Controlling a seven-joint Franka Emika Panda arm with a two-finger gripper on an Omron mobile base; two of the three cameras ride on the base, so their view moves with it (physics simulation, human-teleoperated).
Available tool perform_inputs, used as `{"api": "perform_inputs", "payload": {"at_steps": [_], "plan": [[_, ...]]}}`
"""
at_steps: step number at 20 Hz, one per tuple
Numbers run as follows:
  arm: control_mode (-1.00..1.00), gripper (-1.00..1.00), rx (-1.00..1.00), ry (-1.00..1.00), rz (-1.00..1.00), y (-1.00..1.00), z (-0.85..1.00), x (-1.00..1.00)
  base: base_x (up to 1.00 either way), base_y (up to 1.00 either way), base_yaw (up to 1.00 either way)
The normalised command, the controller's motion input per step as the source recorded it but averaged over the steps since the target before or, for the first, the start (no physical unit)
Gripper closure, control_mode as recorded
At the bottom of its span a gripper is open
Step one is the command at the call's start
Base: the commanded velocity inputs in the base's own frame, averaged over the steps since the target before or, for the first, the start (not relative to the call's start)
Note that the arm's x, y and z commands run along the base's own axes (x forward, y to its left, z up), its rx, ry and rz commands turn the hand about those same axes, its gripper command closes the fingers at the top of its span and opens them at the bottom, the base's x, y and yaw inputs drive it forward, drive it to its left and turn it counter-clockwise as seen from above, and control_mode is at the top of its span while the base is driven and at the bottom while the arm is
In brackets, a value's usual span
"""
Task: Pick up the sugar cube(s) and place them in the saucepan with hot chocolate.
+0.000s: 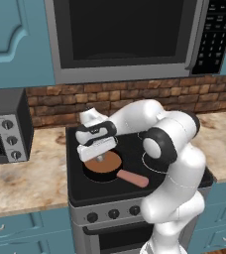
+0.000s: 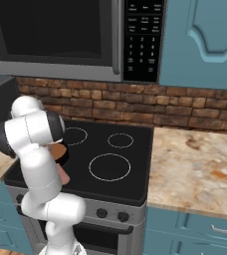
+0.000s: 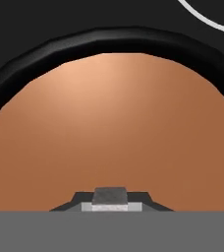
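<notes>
The saucepan (image 1: 91,174) is a small black pan on the stove's front left burner, its salmon-pink handle (image 1: 133,178) pointing right and forward. Brown hot chocolate (image 3: 109,123) lies inside its black rim (image 3: 109,42). My gripper (image 1: 101,158) hangs point-down just above the liquid, over the middle of the pan. In the hand view a small grey-white sugar cube (image 3: 110,196) sits between the two dark fingertips, and the gripper (image 3: 111,203) is shut on it. From the right base view my arm covers most of the pan (image 2: 60,151).
The black stovetop (image 2: 135,164) has white burner rings (image 2: 109,166) to the right of the pan. A toaster oven (image 1: 5,130) stands on the left counter, and a microwave (image 1: 125,34) hangs above the stove. Marble counter (image 2: 195,164) extends right, before a brick wall.
</notes>
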Motion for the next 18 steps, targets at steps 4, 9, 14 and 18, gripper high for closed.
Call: {"api": "perform_inputs", "payload": {"at_steps": [4,9,14,18], "plan": [[-1.0,-1.0,0.0,0.01,0.0,0.0,0.0,0.0,0.0,0.0,0.0],[-1.0,-1.0,0.0,0.0,0.0,0.0,0.0,0.0,0.0,0.0,0.0],[-1.0,-1.0,0.0,0.0,-0.01,-0.09,0.0,-0.3,0.0,0.0,0.0],[-1.0,-1.0,0.02,-0.01,-0.06,-0.41,0.11,-0.7,0.0,0.0,0.0]]}}
